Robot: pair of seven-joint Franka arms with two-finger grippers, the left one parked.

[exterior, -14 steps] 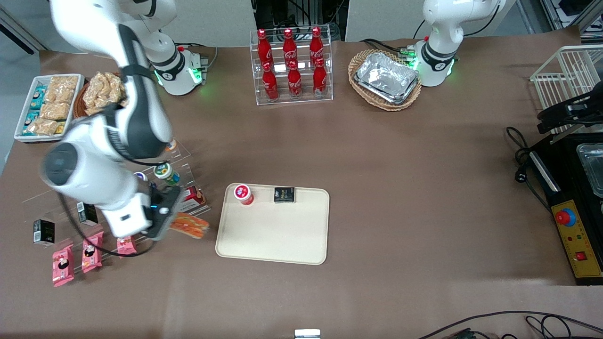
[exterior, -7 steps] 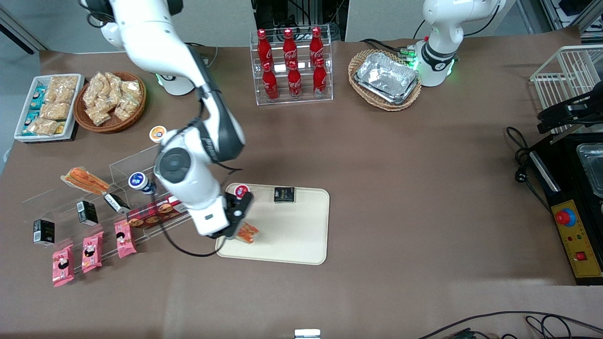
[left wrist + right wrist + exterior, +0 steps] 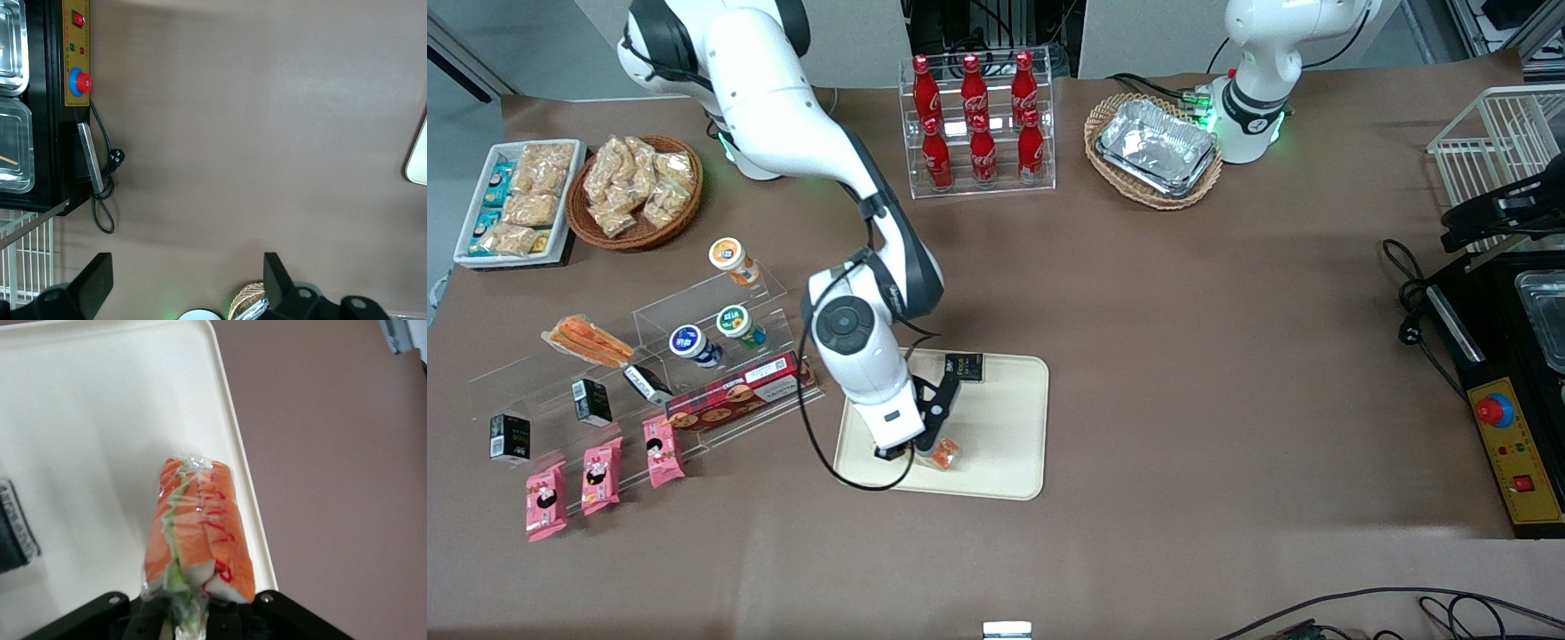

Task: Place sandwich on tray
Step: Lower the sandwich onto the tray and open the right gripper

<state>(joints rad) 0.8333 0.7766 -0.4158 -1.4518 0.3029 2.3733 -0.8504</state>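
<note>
Clear-wrapped, the sandwich (image 3: 198,535) shows orange and green filling and hangs pinched by one end in the closed gripper (image 3: 927,447) above the cream tray (image 3: 1005,444), at the part nearest the front camera. Farther from that camera, a small black packet (image 3: 964,367) lies on the tray.
</note>
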